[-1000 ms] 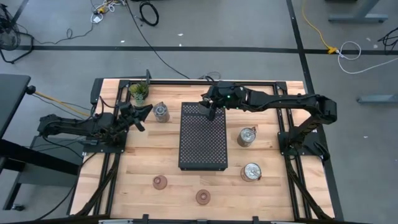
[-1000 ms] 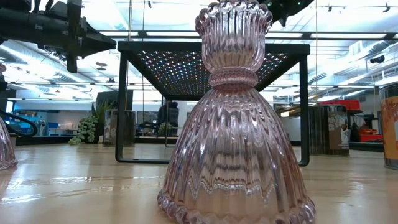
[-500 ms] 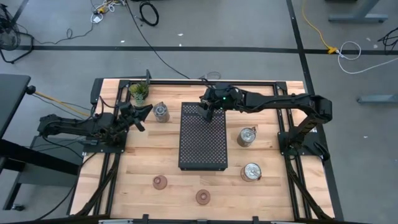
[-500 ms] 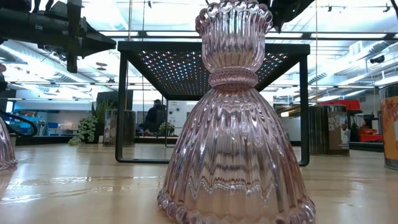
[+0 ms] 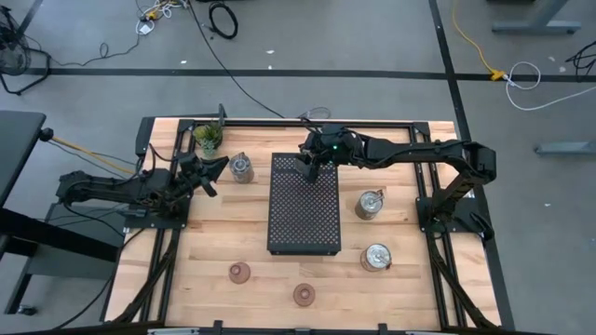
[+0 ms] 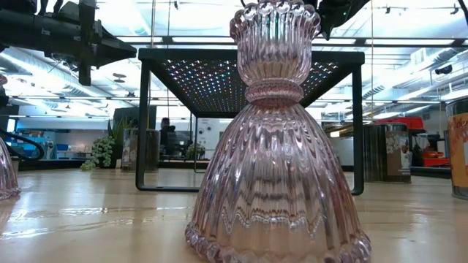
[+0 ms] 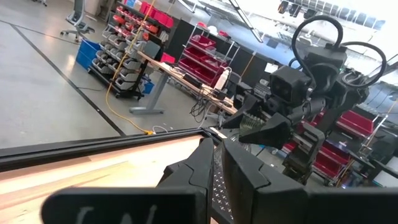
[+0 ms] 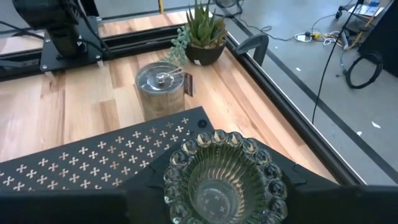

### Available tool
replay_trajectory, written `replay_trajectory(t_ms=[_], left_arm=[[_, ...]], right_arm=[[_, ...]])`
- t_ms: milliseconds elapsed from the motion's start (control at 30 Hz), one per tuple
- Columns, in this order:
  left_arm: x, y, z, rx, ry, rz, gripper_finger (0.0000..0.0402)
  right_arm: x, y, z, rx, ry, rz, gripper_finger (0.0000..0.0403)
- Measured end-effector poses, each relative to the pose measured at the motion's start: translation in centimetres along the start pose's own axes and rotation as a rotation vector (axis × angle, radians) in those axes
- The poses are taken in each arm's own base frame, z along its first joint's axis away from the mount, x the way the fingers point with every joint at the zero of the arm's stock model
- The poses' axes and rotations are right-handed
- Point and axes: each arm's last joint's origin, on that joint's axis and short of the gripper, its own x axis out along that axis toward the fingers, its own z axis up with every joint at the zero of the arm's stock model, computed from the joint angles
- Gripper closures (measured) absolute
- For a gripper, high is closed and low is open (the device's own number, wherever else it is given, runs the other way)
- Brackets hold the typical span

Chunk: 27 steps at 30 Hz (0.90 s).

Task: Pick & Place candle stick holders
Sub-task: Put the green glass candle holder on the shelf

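My right gripper [image 5: 313, 166] hangs over the far end of the black perforated tray [image 5: 304, 219], shut on the pale green glass holder [image 8: 219, 167]. My left gripper [image 5: 216, 167] is shut and empty, level beside a silvery holder [image 5: 241, 167] that stands on its base at the far left. Two more silvery holders [image 5: 370, 204] [image 5: 377, 257] stand right of the tray. Two pinkish-brown holders [image 5: 239, 272] [image 5: 304, 294] stand near the front edge. One of them fills the low view [image 6: 278, 146]. My right gripper pinches the pale green holder between its two fingers [image 8: 140, 196], one on each side just below the beaded rim [image 8: 170, 182]. The holder is upright with its open cup facing up. Whether its base touches the tray below, I cannot tell.
A small potted plant [image 5: 208, 138] stands at the far left corner, behind the silvery holder. The tray stands raised on black legs [image 6: 144, 124]. Bare wood lies between the tray and the table's front edge.
My right gripper has sunk a little over the tray's far end, still carrying the pale green holder upright.
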Motion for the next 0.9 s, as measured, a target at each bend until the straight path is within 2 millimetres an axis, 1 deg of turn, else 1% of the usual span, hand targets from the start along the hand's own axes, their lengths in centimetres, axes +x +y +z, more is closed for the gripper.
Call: replay_trajectory(t_ms=[900], left_arm=[[0.00,0.00,0.00,0.000,0.000,0.000,0.0365]], right_arm=[[0.03,-0.03,-0.16,0.010,0.013,-0.001,0.0255]])
